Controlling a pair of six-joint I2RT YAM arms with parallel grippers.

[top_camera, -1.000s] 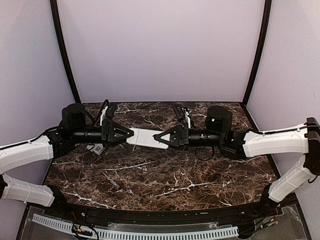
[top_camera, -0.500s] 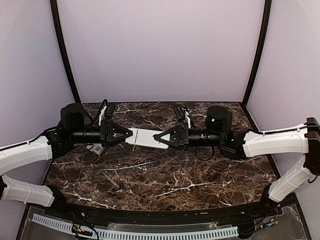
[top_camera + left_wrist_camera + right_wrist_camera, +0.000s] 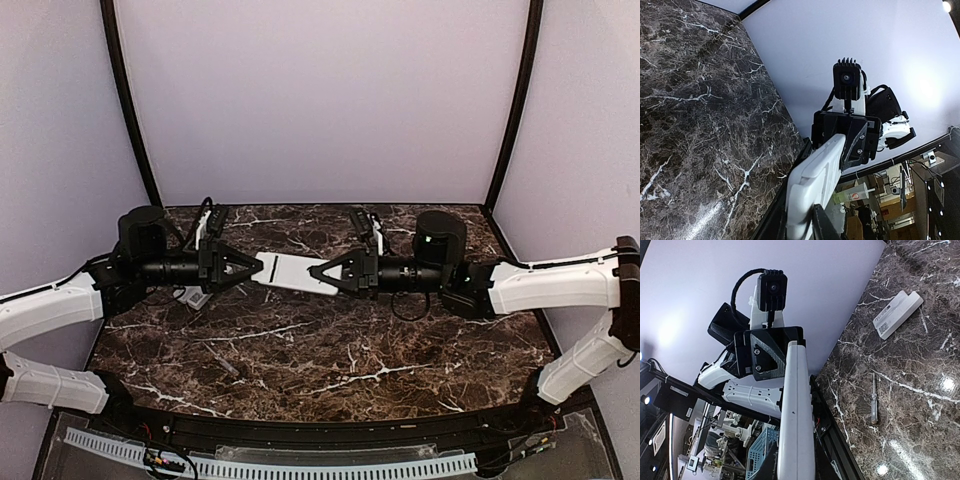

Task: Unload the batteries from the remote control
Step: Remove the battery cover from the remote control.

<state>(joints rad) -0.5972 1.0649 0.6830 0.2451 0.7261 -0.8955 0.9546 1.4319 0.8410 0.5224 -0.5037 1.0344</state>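
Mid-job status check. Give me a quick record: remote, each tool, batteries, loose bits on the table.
remote: white, spanning between the two tools
right tool: shut on the remote's right end
left tool: at the remote's left end, grip unclear
batteries: none in view
loose on table: white cover and thin screwdriver, lying apart
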